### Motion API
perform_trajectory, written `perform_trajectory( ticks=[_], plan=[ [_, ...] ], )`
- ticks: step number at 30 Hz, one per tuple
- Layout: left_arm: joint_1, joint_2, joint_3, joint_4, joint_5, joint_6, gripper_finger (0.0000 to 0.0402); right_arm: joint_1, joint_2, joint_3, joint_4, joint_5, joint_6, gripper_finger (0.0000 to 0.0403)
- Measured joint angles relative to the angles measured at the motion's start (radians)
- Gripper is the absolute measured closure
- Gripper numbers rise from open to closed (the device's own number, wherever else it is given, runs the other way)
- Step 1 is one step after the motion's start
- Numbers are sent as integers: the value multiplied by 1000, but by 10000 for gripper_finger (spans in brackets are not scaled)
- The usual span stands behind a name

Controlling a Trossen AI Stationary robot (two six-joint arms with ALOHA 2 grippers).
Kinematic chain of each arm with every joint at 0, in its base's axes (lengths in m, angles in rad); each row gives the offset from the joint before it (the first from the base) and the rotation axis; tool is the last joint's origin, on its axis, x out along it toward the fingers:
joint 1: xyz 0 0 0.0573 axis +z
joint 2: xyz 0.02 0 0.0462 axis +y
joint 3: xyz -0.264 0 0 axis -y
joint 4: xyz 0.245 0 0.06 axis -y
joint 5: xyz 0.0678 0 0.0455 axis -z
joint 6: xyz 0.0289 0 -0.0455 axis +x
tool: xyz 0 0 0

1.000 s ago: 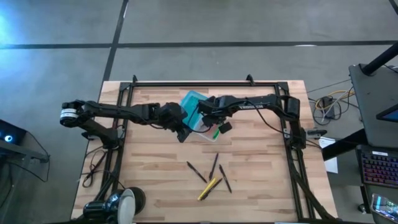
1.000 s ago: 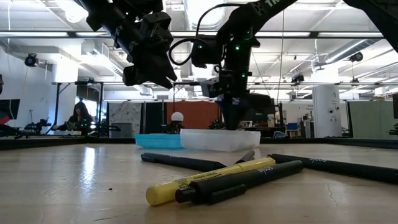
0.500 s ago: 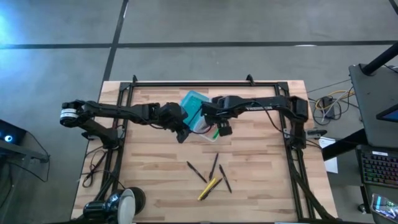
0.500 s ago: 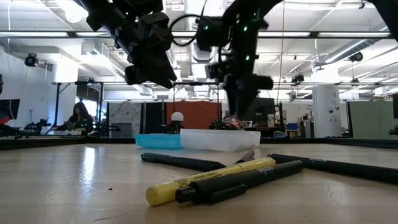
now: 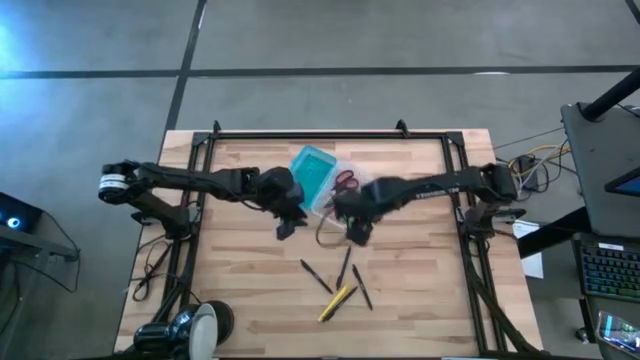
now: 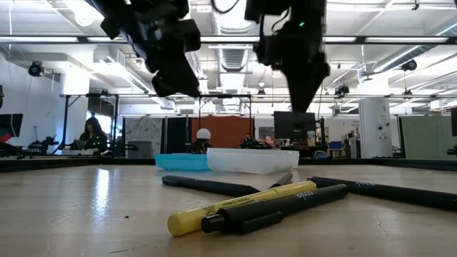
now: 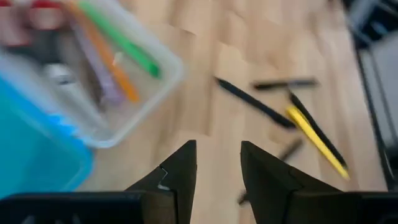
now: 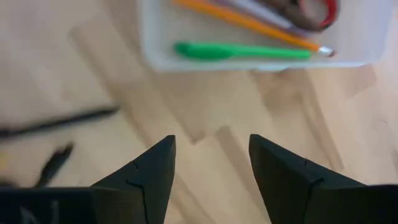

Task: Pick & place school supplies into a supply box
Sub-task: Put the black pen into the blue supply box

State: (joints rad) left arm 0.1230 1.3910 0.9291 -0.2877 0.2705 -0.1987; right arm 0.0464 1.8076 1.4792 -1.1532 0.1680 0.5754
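Observation:
The supply box lies open at mid-table, with its teal half [image 5: 312, 168] beside its clear half [image 5: 342, 190]. In the clear half lie a green pen [image 8: 242, 51], an orange pencil [image 8: 249, 23] and the red-handled scissors [image 5: 346, 180]. Several pens lie loose toward the near edge: dark ones [image 5: 316, 276] [image 5: 362, 287] and a yellow one [image 5: 336, 300]. My right gripper [image 8: 211, 162] hovers open above bare wood just near-side of the clear half. My left gripper [image 7: 217, 168] hovers open left of it, near the box's near corner. Neither gripper holds anything.
A black metal frame [image 5: 330, 134] runs around the tabletop. A round lamp-like object [image 5: 205, 325] stands at the near left corner. In the low view the yellow pen [image 6: 243, 207] and dark pens [image 6: 207, 185] lie in front of the box [image 6: 253, 160].
My right gripper has risen out of the clear half and gone toward the table's near edge. The green pen that was at its fingertips now lies in the clear half.

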Motion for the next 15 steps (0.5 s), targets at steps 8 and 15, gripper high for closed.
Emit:
perform_trajectory(
  ticks=[8,15],
  plan=[
    [-151,37,0,46,-50,162,294,170,-73,-145,-11,17,128,208],
    [-329,129,0,150,-113,178,294,313,-234,-322,43,117,490,209]
  ],
)
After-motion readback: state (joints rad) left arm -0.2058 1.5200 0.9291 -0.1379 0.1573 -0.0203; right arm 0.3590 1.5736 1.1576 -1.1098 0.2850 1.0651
